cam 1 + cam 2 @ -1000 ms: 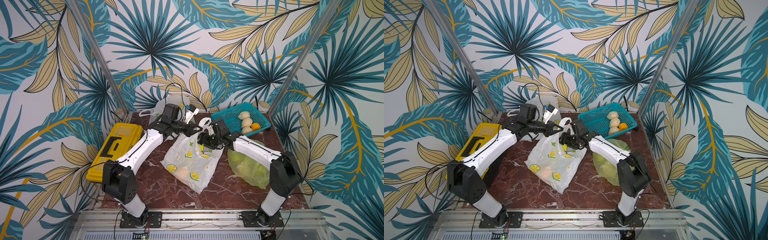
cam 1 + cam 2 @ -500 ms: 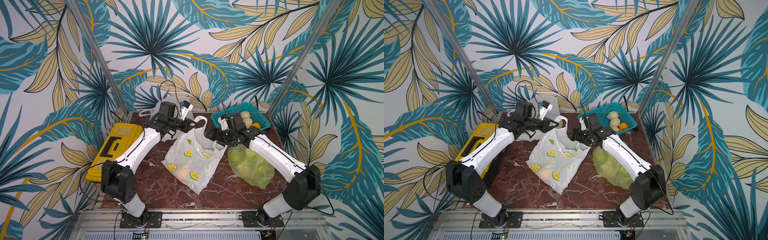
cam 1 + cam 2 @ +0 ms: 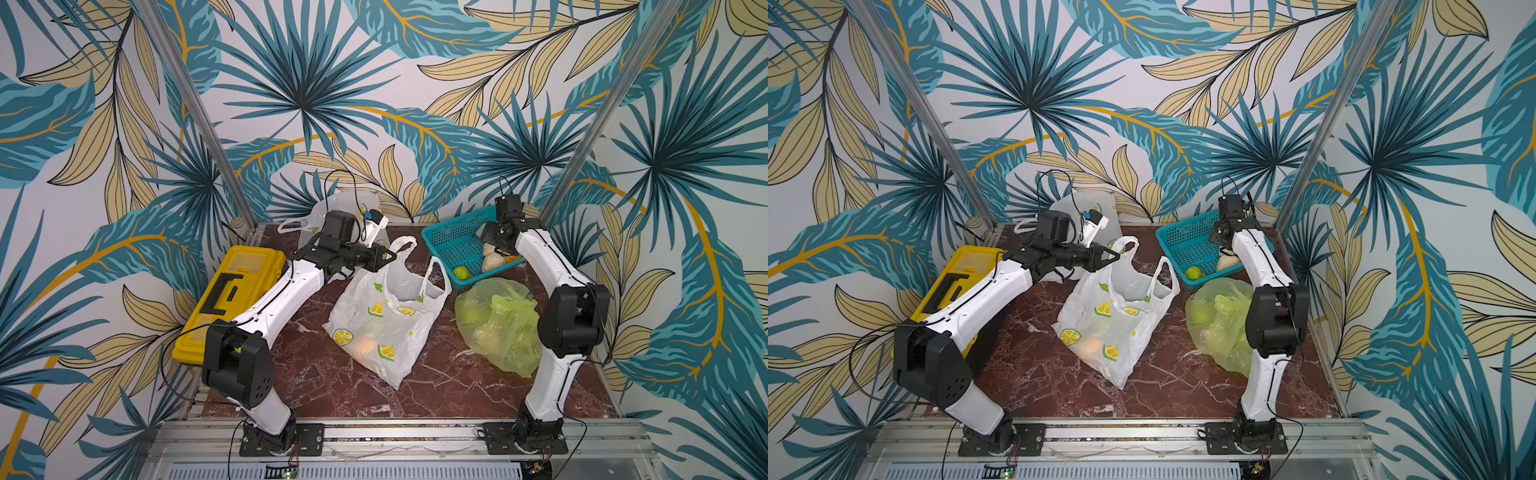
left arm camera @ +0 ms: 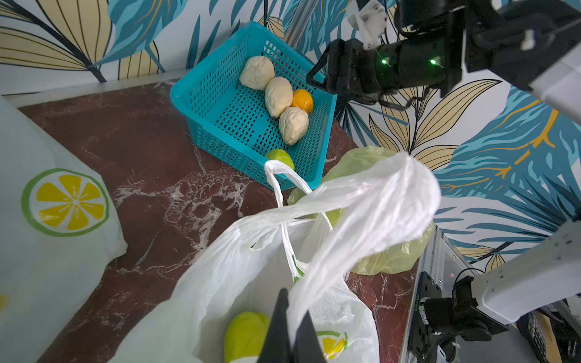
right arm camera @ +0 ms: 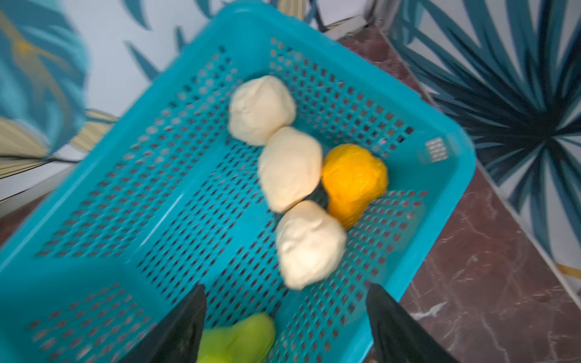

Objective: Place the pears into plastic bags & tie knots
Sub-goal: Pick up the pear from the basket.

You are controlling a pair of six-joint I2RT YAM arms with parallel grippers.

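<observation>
Pears in basket below spread, empty right end effector; left end effector clamped on white bag handle

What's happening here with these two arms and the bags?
The left gripper is shut on a handle of the middle white bag, holding it up; a green pear shows inside. The right gripper hovers open over the basket, where five pears lie. The green bag beside the basket already holds fruit.
</observation>
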